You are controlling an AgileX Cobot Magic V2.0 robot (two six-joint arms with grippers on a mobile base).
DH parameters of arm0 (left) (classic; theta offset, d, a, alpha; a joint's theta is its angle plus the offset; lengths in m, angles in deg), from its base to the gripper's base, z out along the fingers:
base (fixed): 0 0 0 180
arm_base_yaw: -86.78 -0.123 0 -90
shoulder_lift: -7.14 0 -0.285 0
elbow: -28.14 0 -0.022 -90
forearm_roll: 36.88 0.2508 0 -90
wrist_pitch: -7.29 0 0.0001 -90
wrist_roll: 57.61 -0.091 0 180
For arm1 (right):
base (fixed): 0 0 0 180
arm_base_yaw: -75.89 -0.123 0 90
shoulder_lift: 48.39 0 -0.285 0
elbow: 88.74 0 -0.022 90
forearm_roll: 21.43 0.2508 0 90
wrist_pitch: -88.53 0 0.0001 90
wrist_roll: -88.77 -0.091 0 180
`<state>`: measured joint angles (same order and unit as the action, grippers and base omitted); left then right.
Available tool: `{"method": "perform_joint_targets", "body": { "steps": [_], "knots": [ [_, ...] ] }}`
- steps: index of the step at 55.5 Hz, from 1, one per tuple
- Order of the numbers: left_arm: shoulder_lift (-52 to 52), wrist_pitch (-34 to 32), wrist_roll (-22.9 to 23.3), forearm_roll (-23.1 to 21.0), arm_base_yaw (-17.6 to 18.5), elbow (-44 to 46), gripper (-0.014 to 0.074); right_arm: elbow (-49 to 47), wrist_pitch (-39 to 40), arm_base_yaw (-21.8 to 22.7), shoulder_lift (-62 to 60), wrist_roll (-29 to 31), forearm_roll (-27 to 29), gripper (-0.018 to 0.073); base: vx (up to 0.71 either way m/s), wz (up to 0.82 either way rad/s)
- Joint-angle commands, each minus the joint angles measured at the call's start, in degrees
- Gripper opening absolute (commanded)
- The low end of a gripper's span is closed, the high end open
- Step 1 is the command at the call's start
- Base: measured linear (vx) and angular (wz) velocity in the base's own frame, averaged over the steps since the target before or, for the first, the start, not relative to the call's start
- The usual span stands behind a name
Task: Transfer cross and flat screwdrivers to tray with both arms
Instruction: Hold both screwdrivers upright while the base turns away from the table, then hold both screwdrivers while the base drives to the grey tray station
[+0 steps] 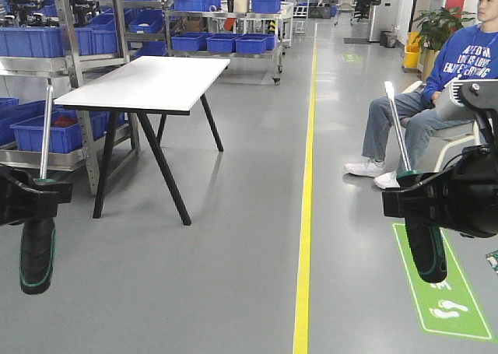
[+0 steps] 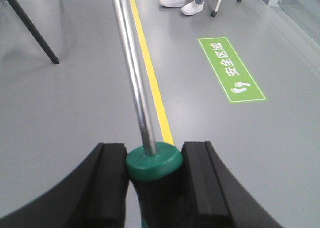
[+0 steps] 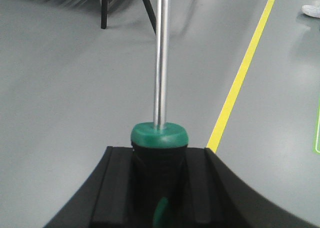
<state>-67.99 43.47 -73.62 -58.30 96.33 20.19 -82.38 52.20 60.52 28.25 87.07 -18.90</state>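
Both arms hang in the air over the grey floor, each holding a screwdriver upright with its shaft pointing up. My left gripper is shut on the black handle of one screwdriver, just under its green collar. My right gripper is shut the same way on the other screwdriver, whose silver shaft rises from a green collar. The handles hang below the jaws. The tips cannot be told apart. The tray is out of view.
A white table with black legs stands ahead at the left, with metal shelves of blue bins behind it. A person sits at the right. A yellow floor line and a green floor sign mark the floor.
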Motion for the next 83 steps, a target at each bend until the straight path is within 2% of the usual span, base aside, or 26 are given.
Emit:
{"method": "perform_joint_targets", "body": {
  "steps": [1, 43, 83],
  "knots": [
    [1.4, -4.6, 0.3, -1.4, 0.3, 1.9, 0.0001, -2.3, 4.9, 0.1, -1.4, 0.0, -0.3, -0.0008, 0.36, -0.01],
    [1.4, -4.6, 0.3, -1.4, 0.3, 1.9, 0.0001, -2.3, 4.9, 0.1, -1.4, 0.0, -0.3, -0.0008, 0.44, 0.29],
    [1.4, -4.6, 0.3, -1.4, 0.3, 1.9, 0.0001, -2.3, 4.8, 0.2, -1.4, 0.0, -0.7, -0.0008, 0.54, 0.51]
  ]
}}
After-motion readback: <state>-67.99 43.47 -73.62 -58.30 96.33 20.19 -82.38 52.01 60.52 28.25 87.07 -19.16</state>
